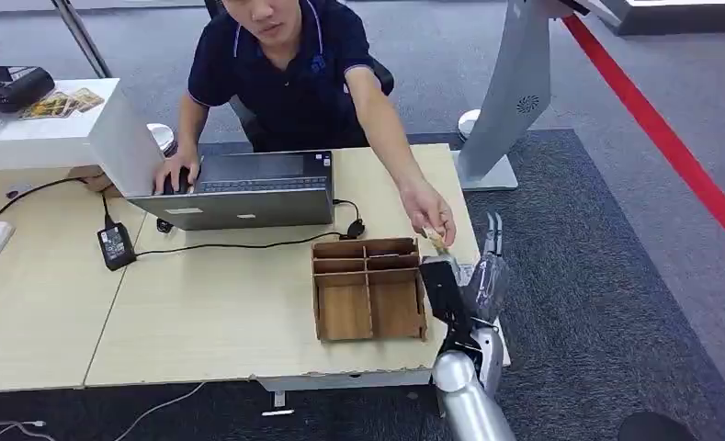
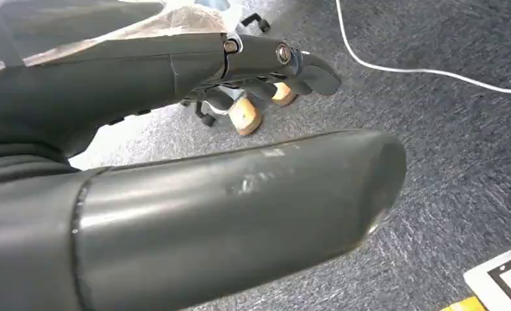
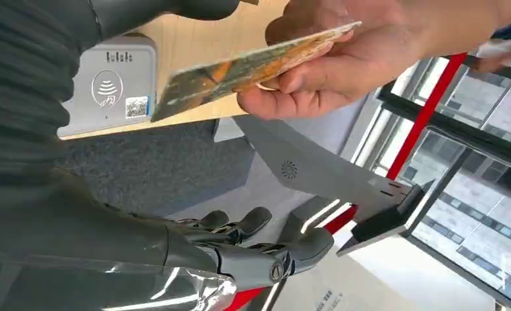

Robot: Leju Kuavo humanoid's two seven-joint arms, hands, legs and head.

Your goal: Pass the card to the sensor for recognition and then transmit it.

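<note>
Holding the card (image 3: 252, 68) above the sensor (image 3: 113, 87), a person's hand (image 3: 343, 58) nears the empty, spread fingers (image 3: 239, 227) of the right hand (image 3: 194, 253).

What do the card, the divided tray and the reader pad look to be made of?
Card: probably printed, coated paperboard or thin plastic; flat, thin edge, colourful picture face, pinched in the person's hand.
Divided tray: likely laser-cut plywood or fibreboard; matte brown, darker edges, slotted partitions.
Reader pad: apparently moulded plastic, smooth pale grey, rounded corners, printed wave symbol.
</note>
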